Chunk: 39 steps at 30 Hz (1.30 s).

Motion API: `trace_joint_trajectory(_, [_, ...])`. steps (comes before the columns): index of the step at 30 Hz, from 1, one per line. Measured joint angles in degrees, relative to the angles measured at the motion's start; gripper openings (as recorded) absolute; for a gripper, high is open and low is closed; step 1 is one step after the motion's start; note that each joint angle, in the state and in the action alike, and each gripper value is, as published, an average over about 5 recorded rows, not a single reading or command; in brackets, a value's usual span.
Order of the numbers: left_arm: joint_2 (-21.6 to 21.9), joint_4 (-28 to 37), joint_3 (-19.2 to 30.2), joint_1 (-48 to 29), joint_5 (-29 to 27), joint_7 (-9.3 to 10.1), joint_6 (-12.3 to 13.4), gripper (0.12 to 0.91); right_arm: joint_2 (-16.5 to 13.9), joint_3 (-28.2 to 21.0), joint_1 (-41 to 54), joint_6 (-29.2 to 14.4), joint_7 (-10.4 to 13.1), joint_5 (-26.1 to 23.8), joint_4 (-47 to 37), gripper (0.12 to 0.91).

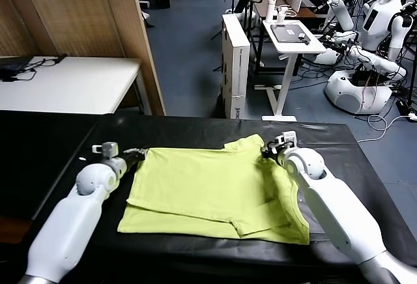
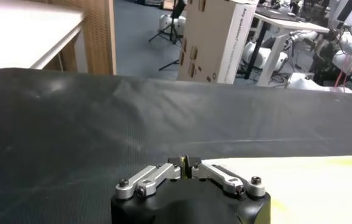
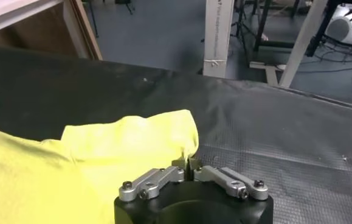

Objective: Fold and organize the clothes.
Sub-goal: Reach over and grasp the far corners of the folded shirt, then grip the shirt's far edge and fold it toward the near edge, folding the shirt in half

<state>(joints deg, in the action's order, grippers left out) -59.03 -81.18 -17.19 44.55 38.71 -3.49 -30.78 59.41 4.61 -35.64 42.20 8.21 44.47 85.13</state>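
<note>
The clothes are one lime yellow-green T-shirt [image 1: 208, 189] lying partly folded on the black table [image 1: 58, 141]. My left gripper [image 1: 138, 152] is at the shirt's far left corner, shut on a thin edge of the fabric [image 2: 186, 163]. At the far right corner, by a sleeve, my right gripper [image 1: 266, 152] is pinched shut on the cloth; the wrist view shows its jaws [image 3: 188, 167] closed on the yellow hem, with the T-shirt [image 3: 103, 152] spreading away from them. The left wrist view shows the T-shirt [image 2: 321, 182] stretching off to one side.
A white desk [image 1: 71, 82] stands beyond the table at the left beside a wooden partition [image 1: 130, 30]. A tall cardboard box [image 1: 236, 62], a small white stand [image 1: 290, 43] and other robots [image 1: 365, 62] fill the floor behind the table's far edge.
</note>
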Motion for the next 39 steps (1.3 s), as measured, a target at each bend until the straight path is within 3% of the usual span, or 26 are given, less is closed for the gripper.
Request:
trace_joint_trajectory(19, [4.00, -21.63, -11.04, 18.21, 2.19, 0.93, -0.31, 0.208, -8.69, 7.82, -12.50, -0.01, 0.23, 4.58, 19.47, 0.141])
trace_joint_trajectory(27, [3.05, -30.15, -15.34, 27.41, 1.79, 1.24, -1.20, 0.208, -14.16, 13.35, -23.59, 0.00, -0.24, 4.75, 28.68, 0.141])
trace_joint_trajectory(39, [1.75, -38.74, -20.48, 39.06, 0.29, 1.19, -0.50, 0.208, -18.38, 17.62, -35.75, -0.01, 0.10, 4.27, 35.38, 0.141])
